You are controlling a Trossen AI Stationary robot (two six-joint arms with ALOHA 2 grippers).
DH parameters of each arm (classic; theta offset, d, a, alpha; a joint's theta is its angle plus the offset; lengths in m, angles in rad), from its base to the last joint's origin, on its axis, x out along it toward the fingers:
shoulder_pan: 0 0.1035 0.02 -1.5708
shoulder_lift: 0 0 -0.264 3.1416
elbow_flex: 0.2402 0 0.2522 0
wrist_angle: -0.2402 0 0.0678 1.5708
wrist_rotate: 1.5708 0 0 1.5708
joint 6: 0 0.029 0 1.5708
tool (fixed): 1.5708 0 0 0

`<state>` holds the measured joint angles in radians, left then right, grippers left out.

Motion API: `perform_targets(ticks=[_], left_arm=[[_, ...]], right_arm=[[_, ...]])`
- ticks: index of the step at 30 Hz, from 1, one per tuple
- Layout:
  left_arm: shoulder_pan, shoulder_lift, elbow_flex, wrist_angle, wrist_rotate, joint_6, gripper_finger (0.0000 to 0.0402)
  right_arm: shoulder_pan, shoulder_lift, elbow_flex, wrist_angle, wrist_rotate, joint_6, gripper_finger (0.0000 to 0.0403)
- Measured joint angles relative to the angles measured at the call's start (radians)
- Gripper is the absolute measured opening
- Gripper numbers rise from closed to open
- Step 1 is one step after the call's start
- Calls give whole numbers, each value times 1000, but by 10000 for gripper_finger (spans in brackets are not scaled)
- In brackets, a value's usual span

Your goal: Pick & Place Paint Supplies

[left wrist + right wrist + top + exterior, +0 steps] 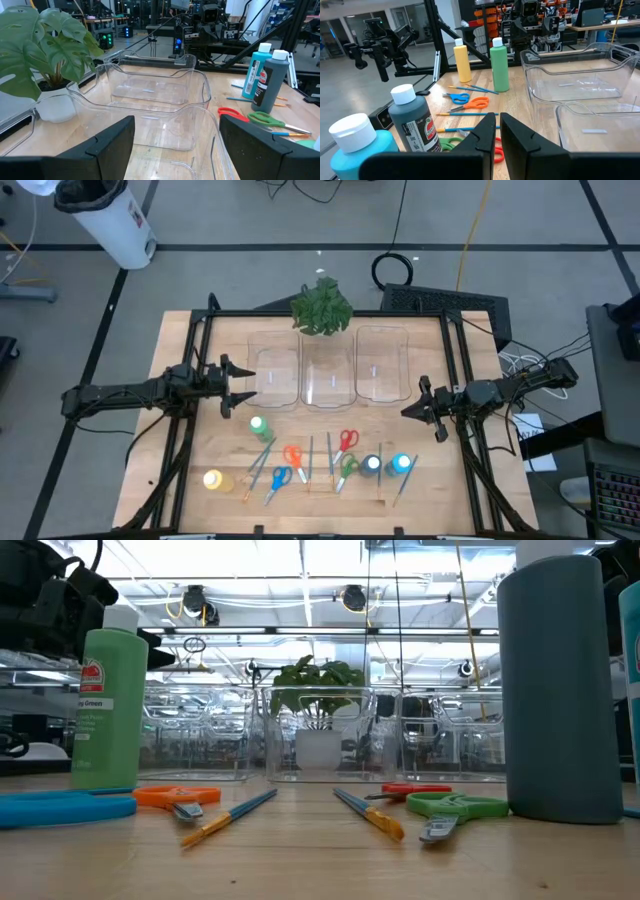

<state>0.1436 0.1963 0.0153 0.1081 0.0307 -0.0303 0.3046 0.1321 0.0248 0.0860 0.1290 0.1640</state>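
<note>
From above, both arms hang over the table's sides, neither holding anything. The left gripper (243,383) sits by the left clear bin (274,370) with its fingers spread; the right gripper (412,409) waits off the right bin's near corner, fingers pressed together. All the supplies lie on the near half of the table (180,430), none binned yet. I count 4 bottles: green bottle (259,426), yellow bottle (215,479), dark blue bottle (372,465), light blue bottle (400,465). There are 4 scissors: red scissors (346,440), orange scissors (294,457), blue scissors (279,479), green scissors (346,469). There are 3 bins and 1 plant (322,307). The thin brushes overlap the scissors; I make out roughly 6, but cannot be sure.

At table height, the brushes (232,816) cross beside the scissors, so I reckon a grab at 1 could drag or flick its neighbour.

The left wrist camera looks across the bins between its wide-set fingers (107,142). The bottles stand upright and tall; a sideways nudge could tip 1 and send it rolling.

The right wrist camera shows its closed fingers (485,137) off to the side of the 2 blue bottles, which stand almost touching, so fingers dropping between them may knock the other over.
</note>
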Motion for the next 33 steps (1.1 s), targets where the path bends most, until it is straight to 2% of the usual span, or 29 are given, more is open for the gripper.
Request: perform_targets(ticks=[16, 26, 29, 33], left_arm=[[0, 0, 0, 0, 0, 0, 294], [0, 0, 0, 0, 0, 0, 294], [0, 0, 0, 0, 0, 0, 294], [0, 0, 0, 0, 0, 0, 294]], right_arm=[[0, 0, 0, 0, 0, 0, 18], [0, 0, 0, 7, 0, -97, 18], [0, 0, 0, 79, 4, -83, 18], [0, 0, 0, 267, 1, 37, 18]])
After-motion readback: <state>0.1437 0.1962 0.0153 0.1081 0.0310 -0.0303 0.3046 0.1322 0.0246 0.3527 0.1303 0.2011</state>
